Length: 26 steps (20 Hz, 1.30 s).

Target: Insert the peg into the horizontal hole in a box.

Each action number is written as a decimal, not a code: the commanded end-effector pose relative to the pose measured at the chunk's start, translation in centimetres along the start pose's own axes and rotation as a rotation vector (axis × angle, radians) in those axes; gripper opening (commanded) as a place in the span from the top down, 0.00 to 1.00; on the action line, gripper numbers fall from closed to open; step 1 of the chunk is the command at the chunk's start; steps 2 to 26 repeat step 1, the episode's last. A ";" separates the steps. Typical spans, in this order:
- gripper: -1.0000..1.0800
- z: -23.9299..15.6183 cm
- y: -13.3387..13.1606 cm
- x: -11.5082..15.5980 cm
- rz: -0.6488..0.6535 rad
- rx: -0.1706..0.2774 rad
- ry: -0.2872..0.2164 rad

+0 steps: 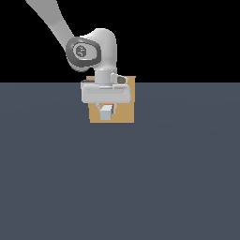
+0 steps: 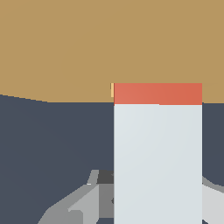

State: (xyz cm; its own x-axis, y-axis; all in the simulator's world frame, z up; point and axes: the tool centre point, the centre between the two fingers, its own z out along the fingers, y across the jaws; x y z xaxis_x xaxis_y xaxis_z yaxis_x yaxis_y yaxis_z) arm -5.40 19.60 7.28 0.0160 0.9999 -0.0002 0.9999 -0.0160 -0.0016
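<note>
I see the gripper (image 1: 107, 111) clamped on the peg (image 2: 157, 148), its orange-red end entering the box (image 1: 126, 112) face, upper-centre frame.

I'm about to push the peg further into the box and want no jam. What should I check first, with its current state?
1. Peg held in gripper: ok, fingers flank it.
2. Orange-red end leads toward box: ok.
3. Tip at the hole: ok, only a sliver of its lighter wall shows.
4. Peg square to the box face: cannot tell.
5. How deep it sits: cannot tell.
</note>
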 end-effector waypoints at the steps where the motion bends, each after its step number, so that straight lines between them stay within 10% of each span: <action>1: 1.00 -0.1 0.2 0.5 0.001 -0.004 0.001; 26: 1.00 -0.1 0.2 0.5 0.001 -0.004 0.001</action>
